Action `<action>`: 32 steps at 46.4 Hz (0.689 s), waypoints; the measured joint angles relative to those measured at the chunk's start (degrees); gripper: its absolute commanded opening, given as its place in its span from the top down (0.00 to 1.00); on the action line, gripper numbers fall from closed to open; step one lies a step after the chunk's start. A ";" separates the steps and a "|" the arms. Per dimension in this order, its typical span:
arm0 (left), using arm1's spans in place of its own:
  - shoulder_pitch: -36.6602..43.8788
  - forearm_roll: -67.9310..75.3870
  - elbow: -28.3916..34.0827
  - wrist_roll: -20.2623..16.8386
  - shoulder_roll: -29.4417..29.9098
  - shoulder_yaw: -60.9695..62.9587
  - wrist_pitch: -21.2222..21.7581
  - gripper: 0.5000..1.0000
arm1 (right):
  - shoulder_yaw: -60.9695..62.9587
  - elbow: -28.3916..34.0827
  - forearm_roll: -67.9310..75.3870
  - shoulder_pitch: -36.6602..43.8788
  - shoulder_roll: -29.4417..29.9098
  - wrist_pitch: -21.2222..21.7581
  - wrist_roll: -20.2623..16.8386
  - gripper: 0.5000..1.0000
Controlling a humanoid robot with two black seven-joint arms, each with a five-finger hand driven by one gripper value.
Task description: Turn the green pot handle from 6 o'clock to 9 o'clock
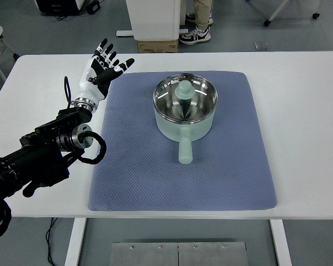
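Basically, white worktop (299, 111) carried a blue mat (127, 172); green pot (185, 108) sat mid-mat, its handle (185, 151) running straight toward the robot at 6 o'clock. Left hand (102, 69), fingers spread and empty, hovered well apart, up-left of the handle.

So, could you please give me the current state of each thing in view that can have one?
Green pot: upright on the mat, lid on, nothing held.
Pot handle: pointing at 6 o'clock, untouched.
Blue mat: lying flat on the table.
Left hand: open, fingers spread, clear of the pot.
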 measured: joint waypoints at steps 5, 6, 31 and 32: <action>0.00 -0.17 0.00 0.00 -0.03 -0.07 0.03 0.00 | -0.01 0.00 0.00 0.00 0.00 0.00 0.00 0.00; 0.00 -0.22 0.00 0.00 -0.03 -0.08 0.07 0.00 | -0.01 0.00 0.00 0.00 0.00 0.00 0.00 0.00; 0.18 -0.43 0.00 0.00 -0.03 -0.09 -0.32 0.00 | 0.01 0.00 0.00 0.00 0.00 0.01 -0.01 0.00; 0.18 -0.43 0.00 0.00 -0.03 -0.09 -0.32 0.00 | 0.01 0.00 0.00 0.00 0.00 0.01 -0.01 0.00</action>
